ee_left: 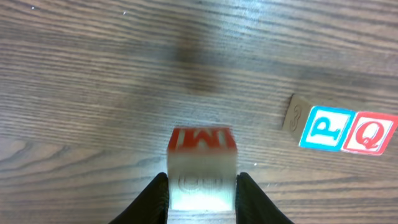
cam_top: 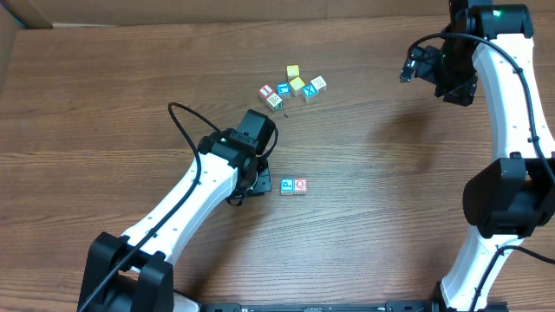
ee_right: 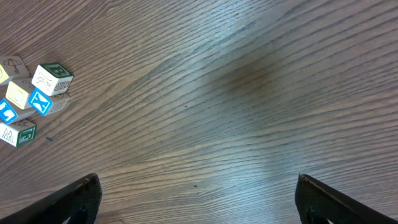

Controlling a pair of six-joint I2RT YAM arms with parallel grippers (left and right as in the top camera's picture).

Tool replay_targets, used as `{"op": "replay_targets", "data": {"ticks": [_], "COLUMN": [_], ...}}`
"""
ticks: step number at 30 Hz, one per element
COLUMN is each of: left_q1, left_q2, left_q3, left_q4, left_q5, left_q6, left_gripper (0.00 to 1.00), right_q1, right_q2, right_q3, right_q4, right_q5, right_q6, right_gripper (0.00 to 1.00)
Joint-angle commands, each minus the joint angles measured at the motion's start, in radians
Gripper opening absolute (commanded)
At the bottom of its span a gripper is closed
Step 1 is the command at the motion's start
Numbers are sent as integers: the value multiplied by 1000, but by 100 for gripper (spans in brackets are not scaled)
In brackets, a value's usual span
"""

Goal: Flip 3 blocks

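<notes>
In the left wrist view a pale block (ee_left: 203, 177) with a red-printed far face sits between my left gripper's fingers (ee_left: 155, 199), which press on both of its sides well above the wood; the block looks blurred. My left gripper (cam_top: 257, 180) hides this block in the overhead view. Just to its right two more blocks lie side by side on the table: a blue "P" block (cam_top: 287, 185) (ee_left: 324, 129) and a red "Q" block (cam_top: 300, 185) (ee_left: 372, 134). My right gripper (cam_top: 414, 66) hangs high at the far right, open and holding nothing (ee_right: 196, 202).
A cluster of several other letter cubes (cam_top: 293, 87), yellow, blue and red-faced, lies at the back centre of the table. It also shows at the left edge of the right wrist view as a cube cluster (ee_right: 37, 93). The left arm's black cable (cam_top: 182, 121) loops over the table.
</notes>
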Motion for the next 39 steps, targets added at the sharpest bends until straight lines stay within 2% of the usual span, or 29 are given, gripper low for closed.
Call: {"op": "replay_targets", "data": {"ticks": [1,2,3,6,9,19,23,27,30,34,39], "left_q1": [5,5,5,5,5,5,5,5,5,5,5], "left_q2": [-9,-9,-9,-9,-9,-9,-9,-9,-9,-9,-9], "left_q3": [15,14,14,14,14,-67,-133,-180,-209,-234,-237], "left_q4": [-35,-41,-42,-36,-43,-69,-10,100,158,210,235], "left_q5": [-27,-28,-27,-31,-31,-71,-142,-161,-127,-35,27], "left_q6": [34,34,34,34,29,-42,-41,-13,29,98,102], "left_gripper": [33,41,55,64,59,56,60,57,51,51,49], "right_q1": [-2,-2,-2,-2,-2,-2,-2,-2,-2,-2,-2], "right_q2": [-25,-25,-25,-25,-25,-25,-25,-25,-25,-25,-25], "right_q3": [22,22,22,22,22,22,22,22,22,22,22], "right_q4": [1,1,1,1,1,1,1,1,1,1,1], "right_q5": [-2,-2,-2,-2,-2,-2,-2,-2,-2,-2,-2], "right_q6": [-3,-3,-3,-3,-3,-3,-3,-3,-3,-3,-3], "right_gripper": [100,100,100,100,100,100,100,100,100,100,100]}}
